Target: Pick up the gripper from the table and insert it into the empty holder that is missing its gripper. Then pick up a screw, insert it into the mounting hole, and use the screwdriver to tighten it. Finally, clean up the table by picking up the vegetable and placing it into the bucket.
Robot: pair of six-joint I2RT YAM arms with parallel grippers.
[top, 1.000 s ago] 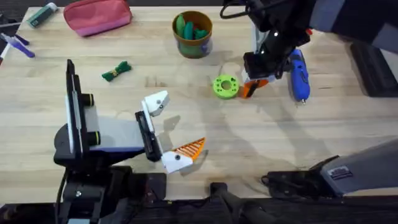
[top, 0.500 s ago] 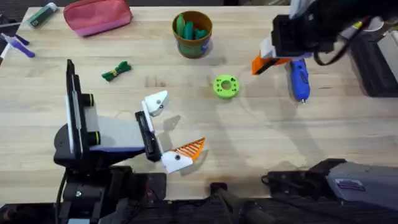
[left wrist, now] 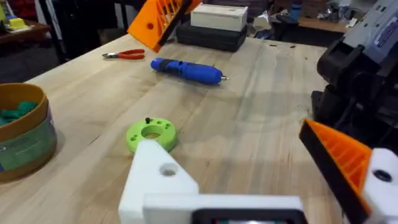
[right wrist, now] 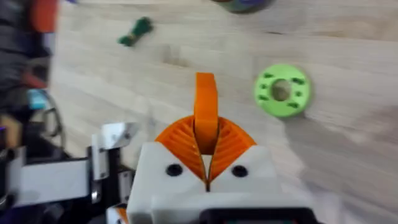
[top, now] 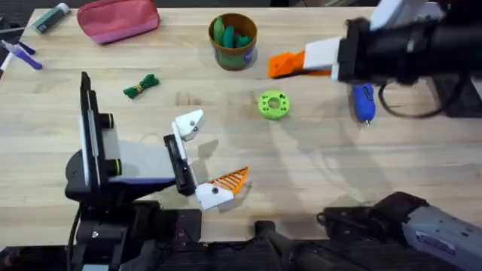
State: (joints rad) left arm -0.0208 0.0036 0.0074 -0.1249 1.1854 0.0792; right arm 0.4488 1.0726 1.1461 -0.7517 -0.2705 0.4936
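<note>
orange tip held aloft

the right gripper [top: 282,63] hovered at upper centre-right of the overhead frame, jaws pinching the gripper [right wrist: 206,104]. the left gripper [top: 207,158], lower centre, sat spread wide, one holder [top: 188,123] bare. the screwdriver [top: 364,102] lay at right.

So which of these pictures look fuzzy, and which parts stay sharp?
In the right wrist view, nearly everything is smeared: the green disc, the vegetable and the table grain are soft, but the orange gripper clamped between the fingers is sharper. In the overhead view, the right gripper is slightly blurred, while the bucket stays crisp. In the left wrist view, the screwdriver is sharp.
</note>
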